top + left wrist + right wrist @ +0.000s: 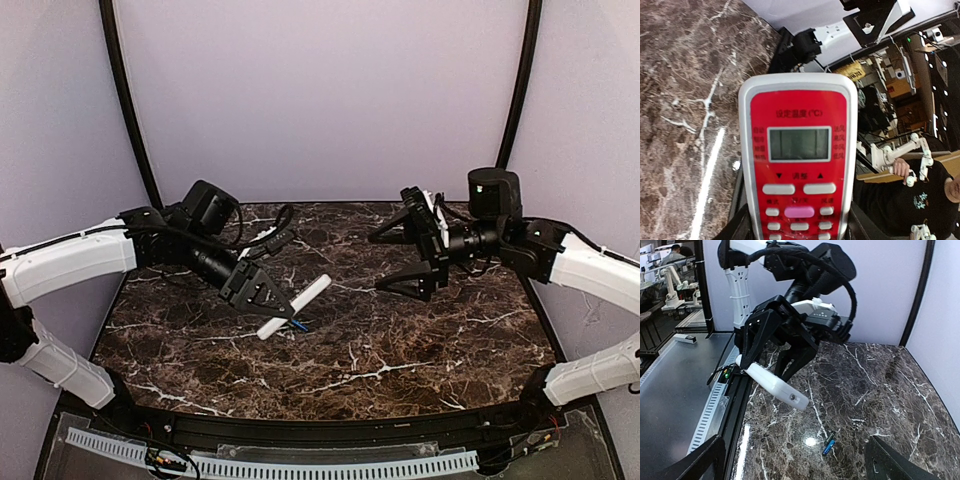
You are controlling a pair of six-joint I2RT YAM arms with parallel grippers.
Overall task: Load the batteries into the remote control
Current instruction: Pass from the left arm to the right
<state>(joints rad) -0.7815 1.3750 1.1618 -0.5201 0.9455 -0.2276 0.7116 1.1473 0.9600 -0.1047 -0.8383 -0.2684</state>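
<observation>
Dark marble bench with white veins, pale lilac walls on three sides. That is where I am working.

My left hand is clamped on the remote control near its button end, holding it tilted in the air above the bench. The red panel and little display face my left wrist. The plain white back is turned outward, towards my other arm. From here I cannot tell whether the battery bay is uncovered.

My right hand hangs above the bench with its jaws spread wide and nothing between them, well apart from the remote.

The batteries lie on the bench close together, below the remote. They are two tiny bluish cylinders.

I judge them light, hard and smooth, so they are likely to roll or squirt out of a careless pinch. I would come straight down on one and close across the middle of its barrel, leaving both ends free for seating. The remote looks like stiff, slick plastic — light, but able to twist in a grip at one end. I would press each cell in gently.
</observation>
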